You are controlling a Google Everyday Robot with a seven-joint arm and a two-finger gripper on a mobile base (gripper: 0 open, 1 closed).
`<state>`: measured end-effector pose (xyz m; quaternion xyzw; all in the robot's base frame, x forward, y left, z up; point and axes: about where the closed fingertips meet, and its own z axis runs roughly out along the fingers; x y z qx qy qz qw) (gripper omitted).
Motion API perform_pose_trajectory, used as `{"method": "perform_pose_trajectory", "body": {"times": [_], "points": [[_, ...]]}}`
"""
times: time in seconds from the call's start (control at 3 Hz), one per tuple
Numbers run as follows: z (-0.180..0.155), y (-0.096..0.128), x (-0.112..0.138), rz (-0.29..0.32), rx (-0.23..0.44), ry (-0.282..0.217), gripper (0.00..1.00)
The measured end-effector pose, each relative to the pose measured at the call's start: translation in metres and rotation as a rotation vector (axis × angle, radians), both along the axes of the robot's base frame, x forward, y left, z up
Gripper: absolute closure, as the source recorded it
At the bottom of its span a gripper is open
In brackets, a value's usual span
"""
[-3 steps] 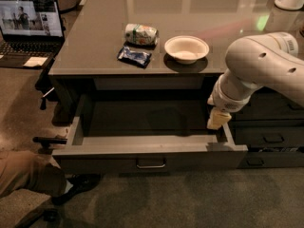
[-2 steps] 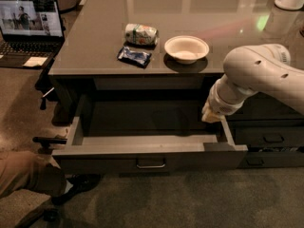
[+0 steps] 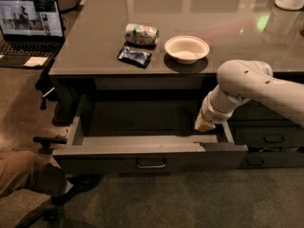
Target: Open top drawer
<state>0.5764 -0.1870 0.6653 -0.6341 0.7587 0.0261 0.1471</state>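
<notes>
**Gripper shifted left above the drawer; drawer itself unmoved**

Over the last 1 second the gripper (image 3: 204, 124) moved a little to the left and the arm's elbow followed, leaving the tool at the right front corner of the top drawer (image 3: 151, 156). The drawer held the same position throughout. It stood pulled well out from under the countertop (image 3: 228, 23), its interior exposed, and its bar handle (image 3: 151, 164) was untouched, well apart from the tool. Whether the gripper was clenched or released could not be determined; it carried nothing that could be seen.

Assessment: the opening appeared complete, and the arm's drift read as lowering toward the drawer rather than withdrawal.

The bowl (image 3: 186, 49) and can (image 3: 141, 33) on the counter were undisturbed.
</notes>
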Motion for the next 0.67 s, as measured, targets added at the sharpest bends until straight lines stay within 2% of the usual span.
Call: {"method": "perform_pose_trajectory", "body": {"times": [0.33, 0.67], "points": [[-0.0167, -0.0023, -0.0050, -0.001, 0.002, 0.059, 1.00], [-0.0240, -0.0050, -0.0109, -0.002, -0.012, 0.106, 0.81]]}}
